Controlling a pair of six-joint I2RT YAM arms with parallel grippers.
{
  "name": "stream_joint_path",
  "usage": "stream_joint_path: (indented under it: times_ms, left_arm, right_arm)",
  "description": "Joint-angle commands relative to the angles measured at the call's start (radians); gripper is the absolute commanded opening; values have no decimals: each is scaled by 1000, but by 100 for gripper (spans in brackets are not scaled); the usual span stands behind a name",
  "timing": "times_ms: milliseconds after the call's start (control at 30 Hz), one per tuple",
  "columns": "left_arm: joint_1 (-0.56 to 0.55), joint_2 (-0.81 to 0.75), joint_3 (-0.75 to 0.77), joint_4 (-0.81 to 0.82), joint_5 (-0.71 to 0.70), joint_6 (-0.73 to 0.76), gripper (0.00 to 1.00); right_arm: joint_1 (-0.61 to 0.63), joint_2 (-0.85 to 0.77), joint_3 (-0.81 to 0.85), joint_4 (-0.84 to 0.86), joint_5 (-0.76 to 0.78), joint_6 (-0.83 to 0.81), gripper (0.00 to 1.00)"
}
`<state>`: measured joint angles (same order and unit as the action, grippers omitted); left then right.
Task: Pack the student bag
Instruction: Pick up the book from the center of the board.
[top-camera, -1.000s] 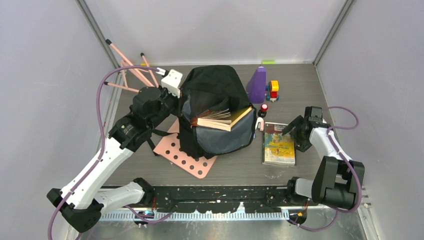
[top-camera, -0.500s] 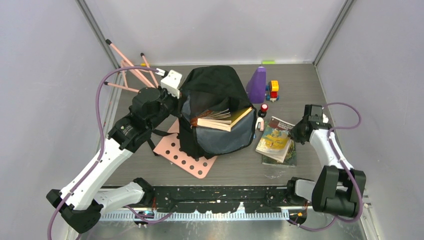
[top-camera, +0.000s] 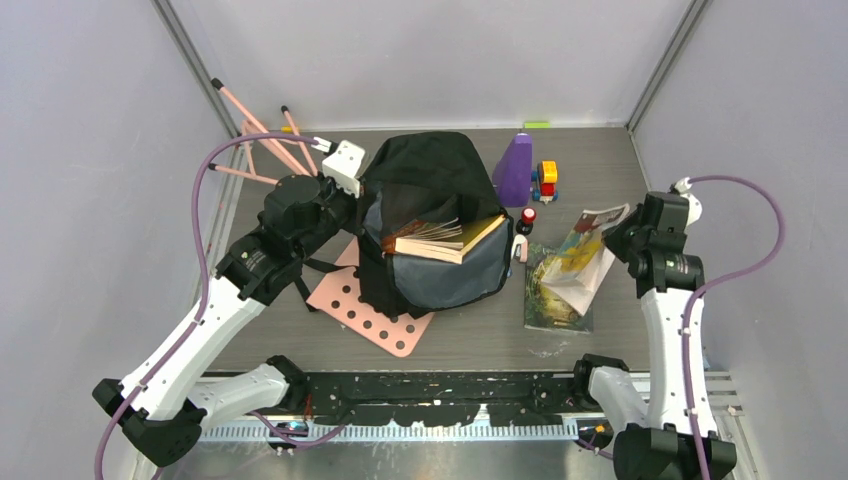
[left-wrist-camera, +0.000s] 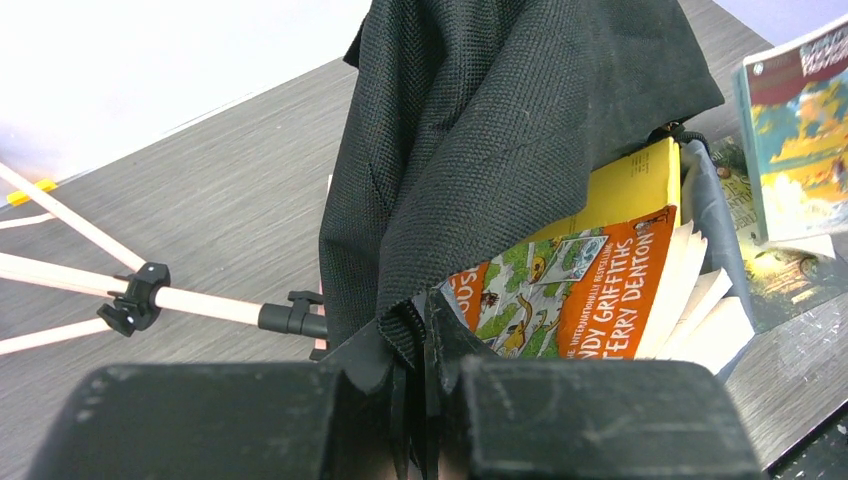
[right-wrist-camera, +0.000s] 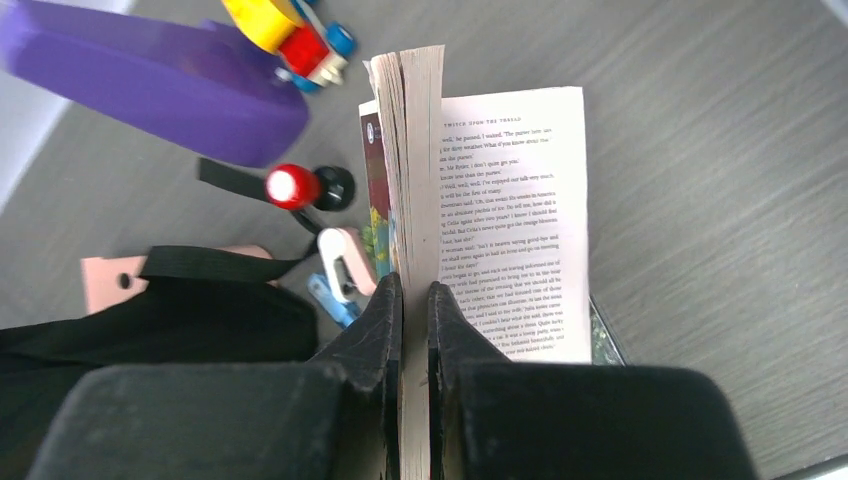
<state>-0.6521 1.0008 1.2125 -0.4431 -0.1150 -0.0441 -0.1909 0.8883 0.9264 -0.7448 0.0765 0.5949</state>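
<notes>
Since the earlier frame the right gripper (right-wrist-camera: 415, 292) has swung up and back, lifting a paperback (top-camera: 585, 258) clear of the table (top-camera: 480, 340). A second book (top-camera: 548, 303) lies flat where it was, right of centre in the overhead view. The right gripper is clamped on the paperback's page block near its lower edge, and the book hangs tilted with one page splayed out (the wrist view shows printed text on it). The left gripper (left-wrist-camera: 420, 325) has not shifted: its jaws are pinched tight on the black fabric rim of the student bag (top-camera: 430, 165), holding the mouth open.

The bag sits at the centre of the overhead view, partly on a pink perforated board (top-camera: 372, 318). An orange book (top-camera: 445, 238) and a yellow one poke out of its grey-lined opening. The bag looks soft and floppy and would likely sag closed without support, so the rim or a strap is the sensible place to hold. Its coarse weave should give decent grip. The paperback seems light but limp, and gripped by its pages it could fan or slip.

The table is dark grey wood-grain, matte. To the upper right of the bag stand a purple wedge (top-camera: 514, 170), a small toy of coloured blocks (top-camera: 546, 180) and a red-capped item (top-camera: 527, 216). Pink rods (top-camera: 262, 135) lie at upper left. Pale walls (top-camera: 420, 60) close in three sides.
</notes>
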Motion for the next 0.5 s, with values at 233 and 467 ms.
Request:
stream_joint_path:
  times_ms: [233,467]
  left_arm:
    - [9,-4,20,6,27,-7,0]
    - [11,35,65,-37,37,-30,0]
  right_arm:
    - [1,-87,327,50,-226,-48,1]
    - [3,-36,485,202,-513,7,1]
